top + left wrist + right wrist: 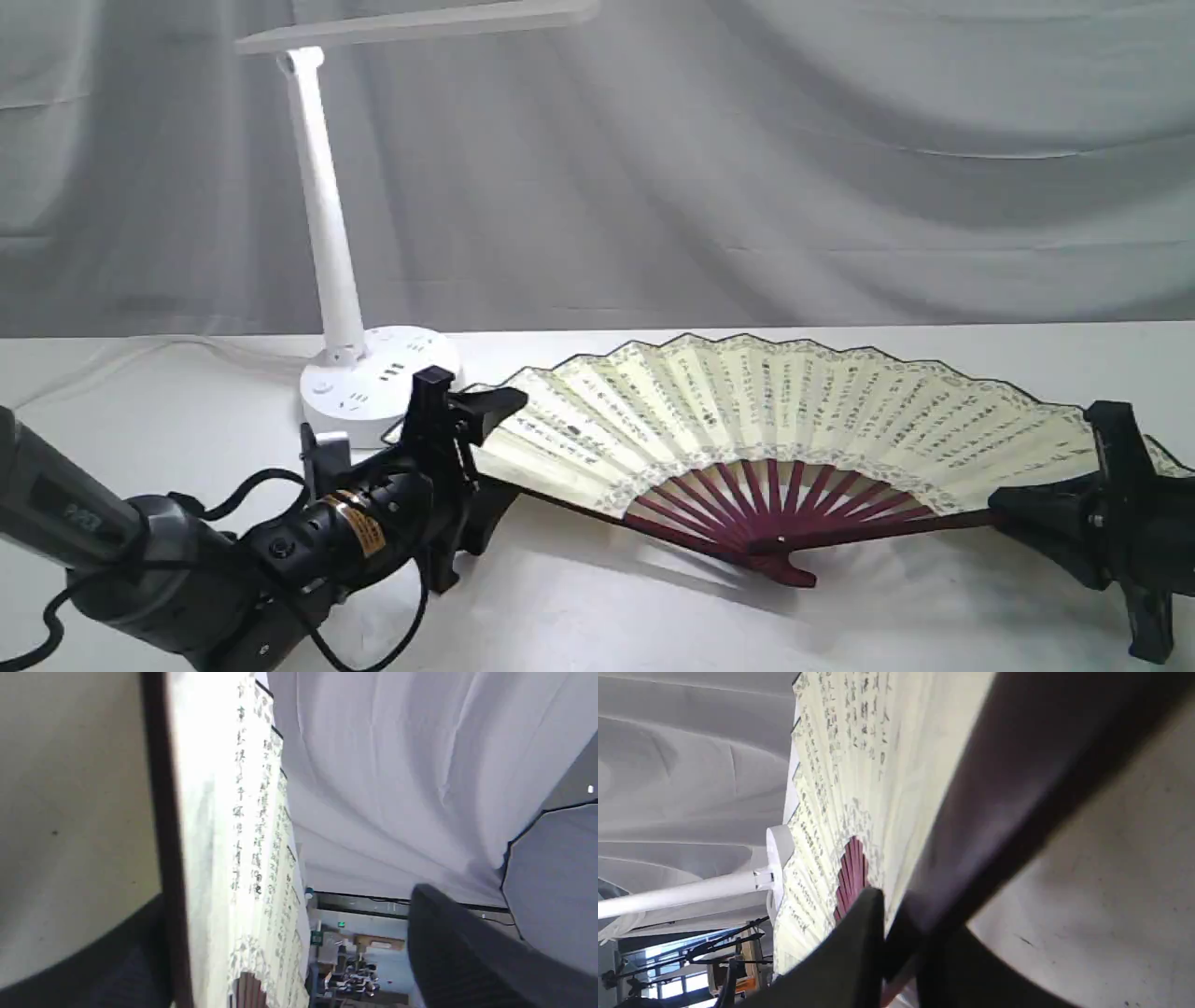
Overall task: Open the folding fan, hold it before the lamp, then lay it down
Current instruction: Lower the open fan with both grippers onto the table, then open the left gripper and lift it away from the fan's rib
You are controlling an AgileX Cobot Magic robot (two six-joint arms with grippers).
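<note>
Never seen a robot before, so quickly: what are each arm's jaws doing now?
Left gripper: open, the fan's edge between its jaws.
Right gripper: shut on the fan's other edge.

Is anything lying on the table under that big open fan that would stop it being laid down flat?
Nothing visible does. The table beneath the folding fan looks bare, and the fan's pivot end seems to touch it. The lamp stands behind the fan's left tip, not underneath.
</note>
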